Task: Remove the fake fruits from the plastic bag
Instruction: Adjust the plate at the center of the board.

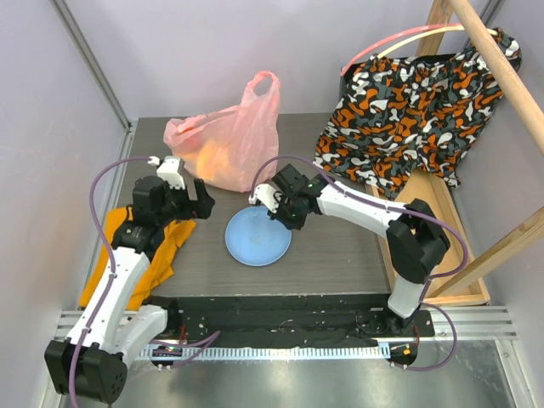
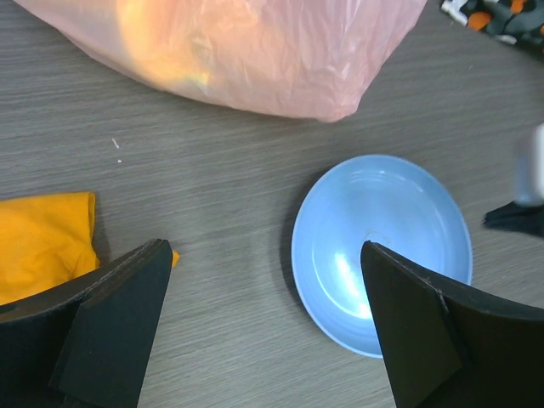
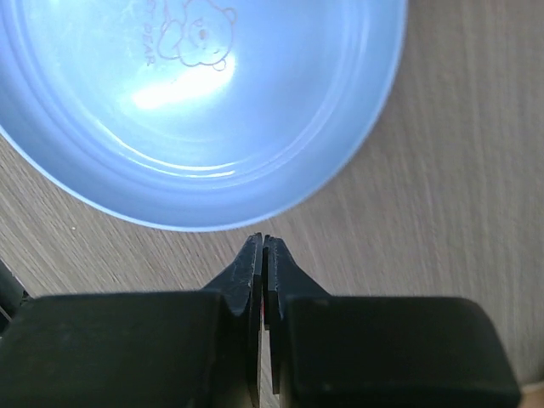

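- Fruit (image 1: 212, 158) was seen only as a yellow-orange blur through the pink bag (image 1: 242, 127). Separate pieces could not be told apart, and none was seen lying outside it.
- The bag was slumped at the far side of the surface (image 1: 340, 255), with one handle loop raised.
- The blue plate (image 1: 257, 236), set near the bag's front edge, was seen bare.
- The left fingers (image 2: 119, 327) were held wide apart with nothing between them, pointed toward the stretch between bag and plate.
- The right fingers (image 3: 263, 263) were pressed together on nothing, just beside the plate's rim.
- The task was judged barely begun: the bag had yet to be opened and every piece drawn out.
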`<state>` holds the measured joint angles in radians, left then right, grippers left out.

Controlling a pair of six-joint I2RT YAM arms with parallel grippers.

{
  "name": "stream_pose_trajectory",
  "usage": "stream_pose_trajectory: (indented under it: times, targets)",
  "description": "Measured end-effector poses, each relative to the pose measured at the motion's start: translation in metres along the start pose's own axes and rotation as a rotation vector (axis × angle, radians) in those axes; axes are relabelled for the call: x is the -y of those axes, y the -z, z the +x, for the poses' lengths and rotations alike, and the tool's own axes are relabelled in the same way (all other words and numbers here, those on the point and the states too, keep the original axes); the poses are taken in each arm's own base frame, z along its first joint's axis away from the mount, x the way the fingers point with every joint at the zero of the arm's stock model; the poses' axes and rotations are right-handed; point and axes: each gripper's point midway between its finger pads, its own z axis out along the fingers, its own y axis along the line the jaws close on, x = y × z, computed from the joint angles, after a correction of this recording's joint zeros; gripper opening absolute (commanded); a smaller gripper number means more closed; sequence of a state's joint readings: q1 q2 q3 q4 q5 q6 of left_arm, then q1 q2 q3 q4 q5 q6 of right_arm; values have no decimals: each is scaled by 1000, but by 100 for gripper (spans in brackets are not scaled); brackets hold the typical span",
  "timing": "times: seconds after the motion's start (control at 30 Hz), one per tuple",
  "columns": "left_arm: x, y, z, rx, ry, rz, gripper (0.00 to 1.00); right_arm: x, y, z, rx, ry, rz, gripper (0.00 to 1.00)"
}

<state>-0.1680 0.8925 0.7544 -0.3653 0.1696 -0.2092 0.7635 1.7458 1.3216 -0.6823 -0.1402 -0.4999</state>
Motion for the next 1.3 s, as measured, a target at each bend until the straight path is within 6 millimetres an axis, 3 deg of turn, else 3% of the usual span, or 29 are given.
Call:
stream_pose_trajectory:
  times: [0.17,0.27,0.37,0.47,0.6,0.83,1.0,1.07,1.13,1.17,1.23,1.3]
  targets:
    - [2,12,-34,69,25,-11,100,-5,-20,9,-49,-3,-18,1]
    - [1,25,-69,130,16,-41,100,0,-33,13,-72,-18,1,1]
    - [-1,39,-110,217,6,-78,100,12,-49,16,-104,-31,51,1]
    - [-4,47,-138,281,-2,-110,100,28,-59,17,-120,-31,121,1]
    - [-13,41,-150,285,-14,-159,100,47,-58,22,-137,-42,199,1]
    - [-40,21,-140,220,-46,-265,100,76,-45,34,-152,-71,284,1]
    - [-61,20,-149,216,-54,-341,99,82,-21,21,-101,-72,327,1]
    - [-72,17,-161,218,-42,-368,92,83,-10,14,-79,-74,336,3]
    - [-83,14,-179,213,8,-351,90,84,0,2,-46,-85,334,35]
    - [-94,12,-191,215,36,-347,90,87,7,-8,-20,-96,338,44]
    - [-113,10,-213,231,78,-343,90,96,25,-40,67,-127,354,51]
    - [-121,5,-220,224,90,-321,90,106,46,-72,156,-153,376,58]
